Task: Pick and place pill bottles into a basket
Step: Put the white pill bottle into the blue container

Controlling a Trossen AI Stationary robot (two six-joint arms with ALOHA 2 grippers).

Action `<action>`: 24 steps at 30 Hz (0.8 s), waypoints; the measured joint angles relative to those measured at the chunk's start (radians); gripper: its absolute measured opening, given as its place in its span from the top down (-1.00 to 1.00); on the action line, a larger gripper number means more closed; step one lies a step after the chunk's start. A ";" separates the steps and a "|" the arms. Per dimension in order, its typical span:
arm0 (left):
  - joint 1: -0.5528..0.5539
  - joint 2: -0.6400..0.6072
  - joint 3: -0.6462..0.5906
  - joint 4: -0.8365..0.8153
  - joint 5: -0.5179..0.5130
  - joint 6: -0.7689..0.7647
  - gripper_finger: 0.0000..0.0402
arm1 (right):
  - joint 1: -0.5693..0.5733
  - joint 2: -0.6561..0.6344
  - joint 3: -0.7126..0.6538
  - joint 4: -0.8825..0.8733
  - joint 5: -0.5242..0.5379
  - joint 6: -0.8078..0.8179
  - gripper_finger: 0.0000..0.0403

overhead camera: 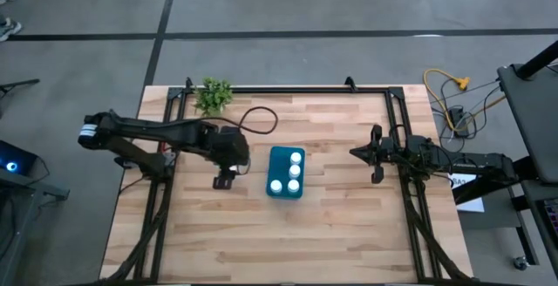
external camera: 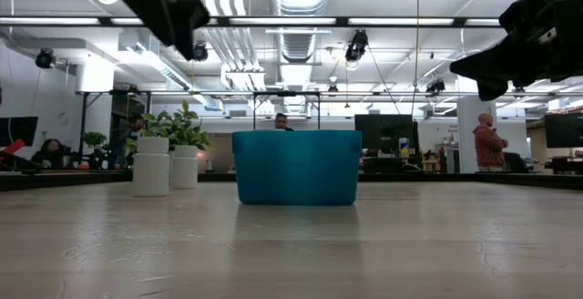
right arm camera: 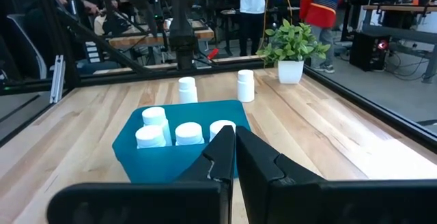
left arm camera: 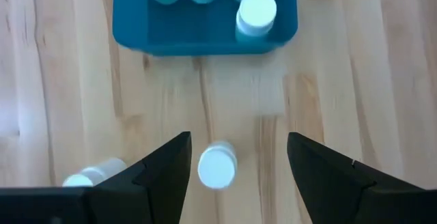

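The teal basket [overhead camera: 272,162] stands mid-table with several white pill bottles [overhead camera: 294,171] upright in it. It also shows in the left wrist view [left arm camera: 205,33] and the low view [external camera: 296,167]. Two more bottles stand on the wood to its left [external camera: 151,165] [external camera: 185,165]. My left gripper [left arm camera: 239,142] is open and hovers high above one of them [left arm camera: 217,166], with the other [left arm camera: 92,175] off to one side. My right gripper [right arm camera: 234,149] [overhead camera: 370,155] is shut and empty, raised to the right of the basket.
A small green plant in a white pot [overhead camera: 214,96] stands at the table's far left edge. A black cable [overhead camera: 257,120] loops in the air behind my left gripper. Black frame rails [overhead camera: 288,90] run along the far edge and both sides.
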 joint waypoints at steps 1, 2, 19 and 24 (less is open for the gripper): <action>0.000 -0.020 -0.025 0.014 0.000 -0.002 -0.11 | 0.000 0.000 0.000 0.000 0.000 0.001 0.96; 0.000 -0.042 -0.047 0.018 0.000 -0.009 -0.11 | 0.000 0.000 0.000 0.000 0.000 0.002 0.96; 0.005 -0.007 -0.167 0.090 0.012 -0.044 -0.11 | 0.000 0.000 0.000 -0.006 0.002 0.000 0.96; 0.023 0.024 -0.172 0.089 0.014 -0.028 -0.11 | 0.000 0.000 0.000 -0.006 0.001 0.000 0.96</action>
